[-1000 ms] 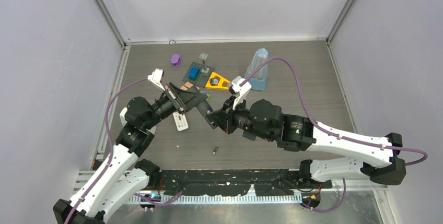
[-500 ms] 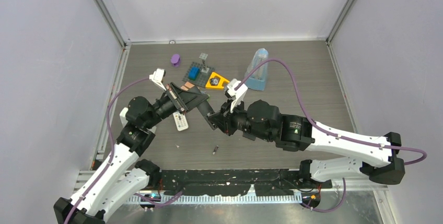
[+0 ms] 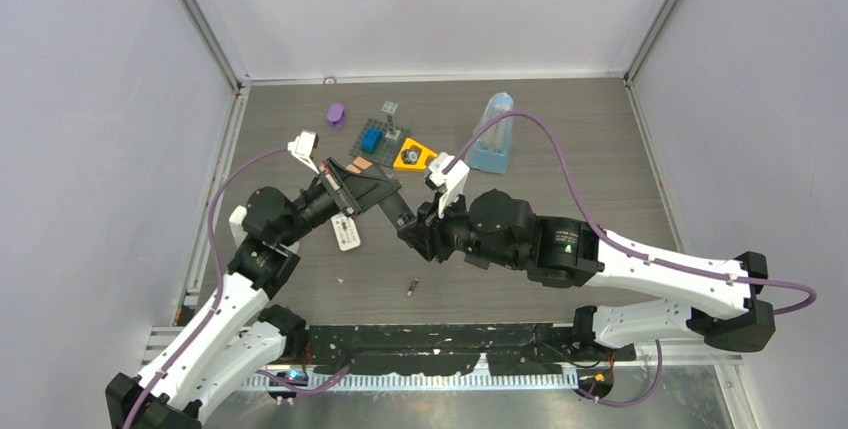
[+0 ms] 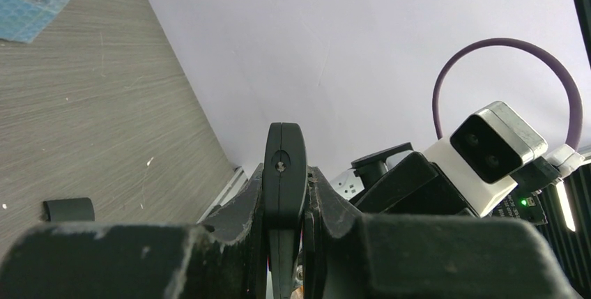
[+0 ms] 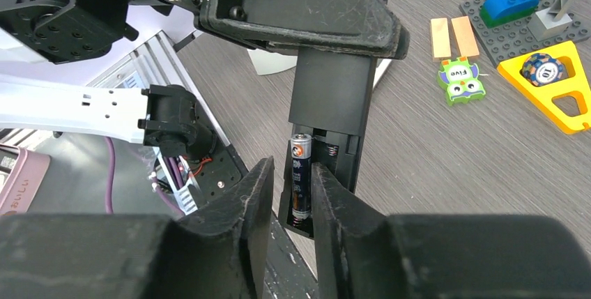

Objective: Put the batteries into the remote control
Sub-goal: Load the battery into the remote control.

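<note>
Right tool (image 5: 291,173) crept left: one seated battery (image 5: 301,180), one loose battery (image 3: 411,287).

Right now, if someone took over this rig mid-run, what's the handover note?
Left pincer: shut on the black remote, held off the table, battery bay open toward the right arm.
Right pincer: open, fingers straddling the seated battery.
Done: one battery lies in the bay.
Left: the empty slot beside it needs one. A loose battery lies on the table between the two arms. No other batteries in view.
</note>
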You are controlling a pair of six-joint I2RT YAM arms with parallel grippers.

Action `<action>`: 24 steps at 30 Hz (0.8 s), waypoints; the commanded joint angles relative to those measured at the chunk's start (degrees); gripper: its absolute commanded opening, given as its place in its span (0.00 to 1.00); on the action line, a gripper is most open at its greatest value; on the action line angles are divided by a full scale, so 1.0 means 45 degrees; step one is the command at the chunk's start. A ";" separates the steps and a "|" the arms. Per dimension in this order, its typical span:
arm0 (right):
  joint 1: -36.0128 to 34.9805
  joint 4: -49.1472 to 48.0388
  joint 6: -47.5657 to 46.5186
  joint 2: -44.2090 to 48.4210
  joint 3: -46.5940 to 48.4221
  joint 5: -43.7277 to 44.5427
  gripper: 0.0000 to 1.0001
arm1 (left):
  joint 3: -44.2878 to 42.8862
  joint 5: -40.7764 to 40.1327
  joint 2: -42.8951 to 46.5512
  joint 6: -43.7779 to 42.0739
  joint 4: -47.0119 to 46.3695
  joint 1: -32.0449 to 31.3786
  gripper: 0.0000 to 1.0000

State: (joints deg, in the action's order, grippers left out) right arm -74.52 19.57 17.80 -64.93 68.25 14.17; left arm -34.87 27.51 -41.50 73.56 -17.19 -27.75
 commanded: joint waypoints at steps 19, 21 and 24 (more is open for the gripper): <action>0.0593 0.2227 0.5306 0.0502 0.1894 0.0851 0.70 | 0.0421 -0.0025 -0.0109 0.0254 -0.2660 0.0033 0.00; 0.0604 0.2122 0.6296 0.0685 0.1495 0.1064 0.79 | 0.0574 -0.0145 -0.0143 0.0382 -0.3116 0.0033 0.00; 0.0603 0.1455 0.7427 0.1006 0.0580 0.1154 0.97 | 0.0781 -0.0370 -0.0092 0.0569 -0.3489 0.0034 0.00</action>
State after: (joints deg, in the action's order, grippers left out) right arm -71.83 27.90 40.14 -63.16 74.02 17.10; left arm -32.21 27.00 -42.17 74.94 -25.58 -27.73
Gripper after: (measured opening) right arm 0.889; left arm 0.177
